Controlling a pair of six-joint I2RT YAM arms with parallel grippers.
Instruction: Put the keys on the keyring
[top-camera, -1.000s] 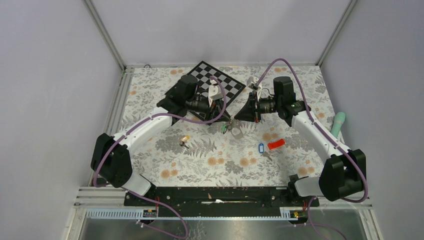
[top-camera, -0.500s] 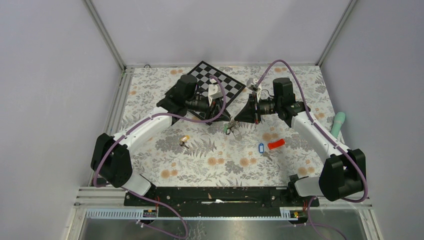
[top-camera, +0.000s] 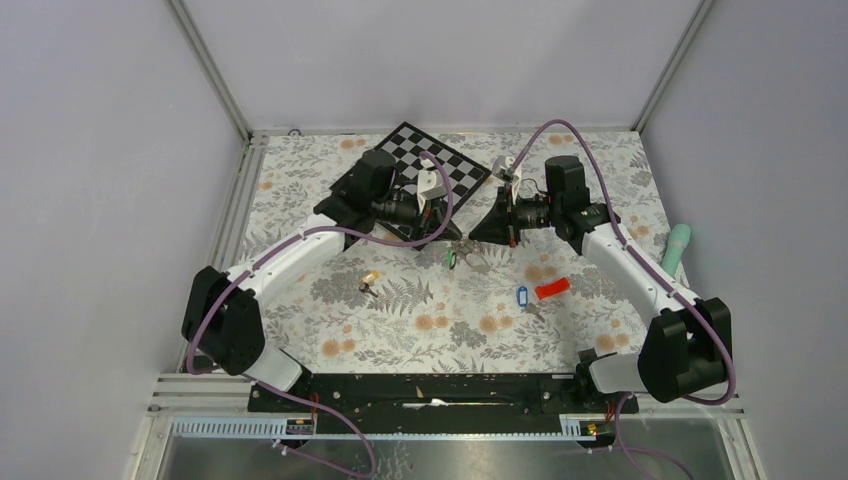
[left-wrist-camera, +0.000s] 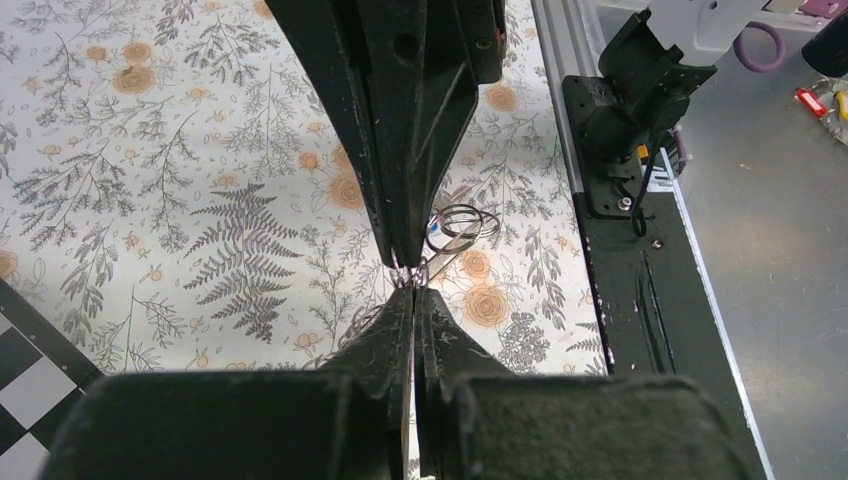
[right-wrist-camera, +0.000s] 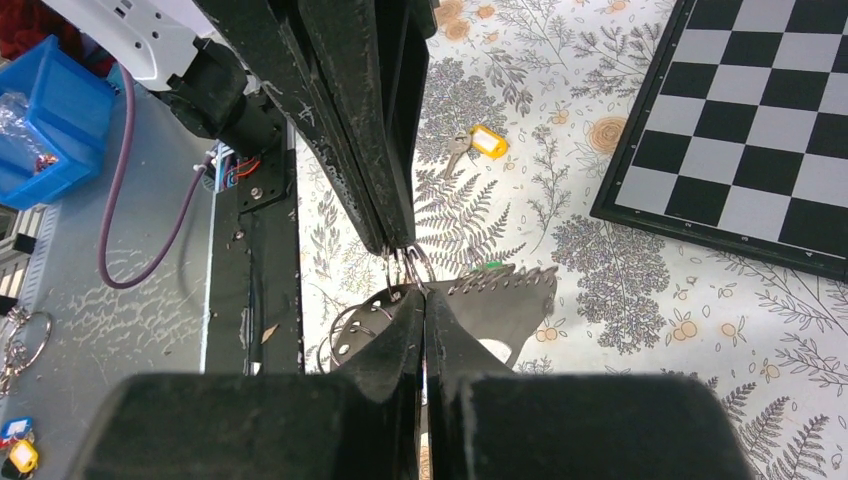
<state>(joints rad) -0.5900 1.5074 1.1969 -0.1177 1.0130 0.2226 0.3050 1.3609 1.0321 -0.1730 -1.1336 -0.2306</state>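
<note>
My left gripper and right gripper meet tip to tip over the middle of the table. Both are shut on thin wire loops of the keyring, a flat grey plate with holes, which hangs just under the tips in the right wrist view. A green-tagged key hangs on it. In the left wrist view my left gripper pinches the wire against the other fingers; more wire rings show behind. A yellow-tagged key and a blue-tagged key lie loose on the cloth.
A checkerboard lies at the back, partly under the left arm. A red tag lies beside the blue key. A teal object lies at the right edge. The yellow key also shows in the right wrist view.
Both grippers have stayed about where they were with the keyring between them. The keyring and green tag have stayed in about the same place. The loose keys have not moved.
</note>
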